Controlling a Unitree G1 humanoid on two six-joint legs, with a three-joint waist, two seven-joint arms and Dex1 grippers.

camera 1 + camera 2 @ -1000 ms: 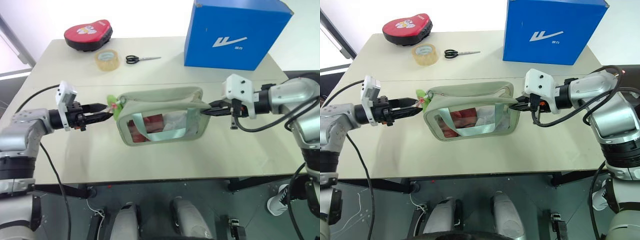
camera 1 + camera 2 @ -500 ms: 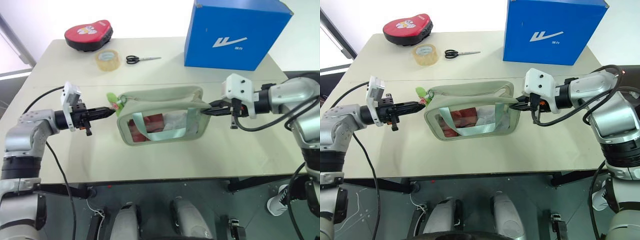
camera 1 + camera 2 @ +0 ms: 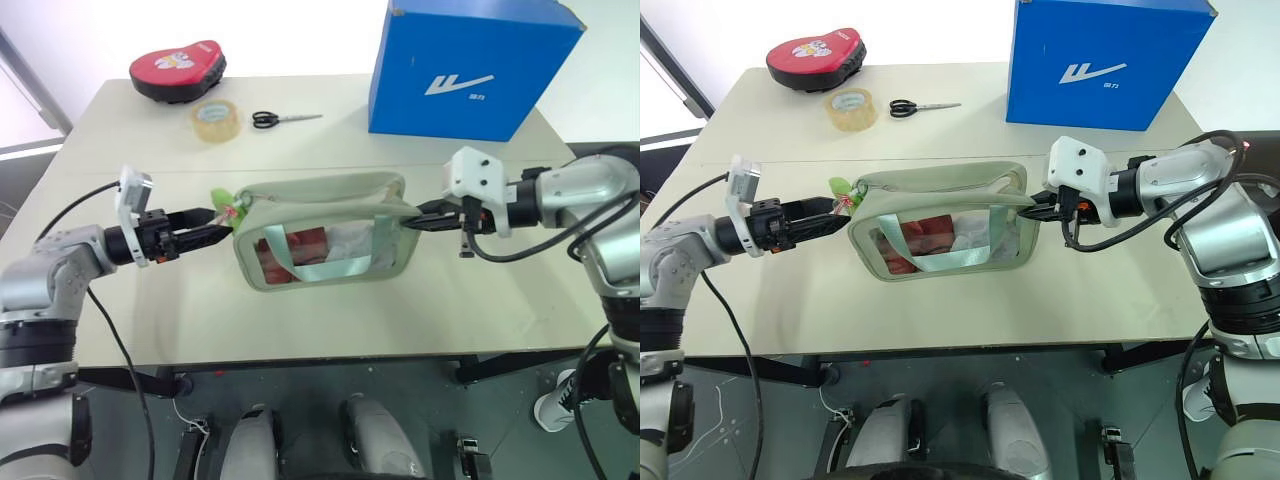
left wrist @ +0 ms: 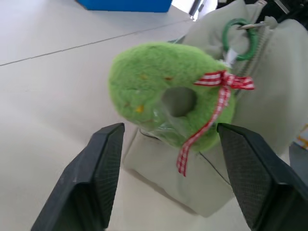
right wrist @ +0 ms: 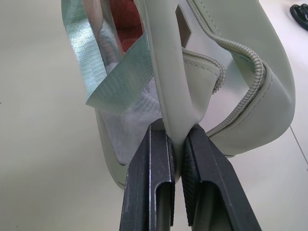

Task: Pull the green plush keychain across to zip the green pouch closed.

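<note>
The green pouch lies on the beige table, near its middle, clear window facing the camera. It is a pale sage fabric bag, boxy in form, with a mint strap looped across the window; red and white contents show through the plastic. The zipper teeth run along its upper edge, and in the right wrist view they curve around the end of the bag.

The green plush keychain hangs at the pouch's left end. It is a bright lime fuzzy piece with a hole through its centre, tied with a red-and-white checked ribbon. A green ring joins it to the zipper.

The left gripper sits just short of the keychain, its two black fingers spread wide to either side of the plush and not touching it.

The right gripper is at the pouch's right end, fingers closed around a folded fabric edge of the pouch.

Toward the far edge of the table: a red clamshell case, a roll of tape, scissors and a blue box, all well apart from the pouch.
</note>
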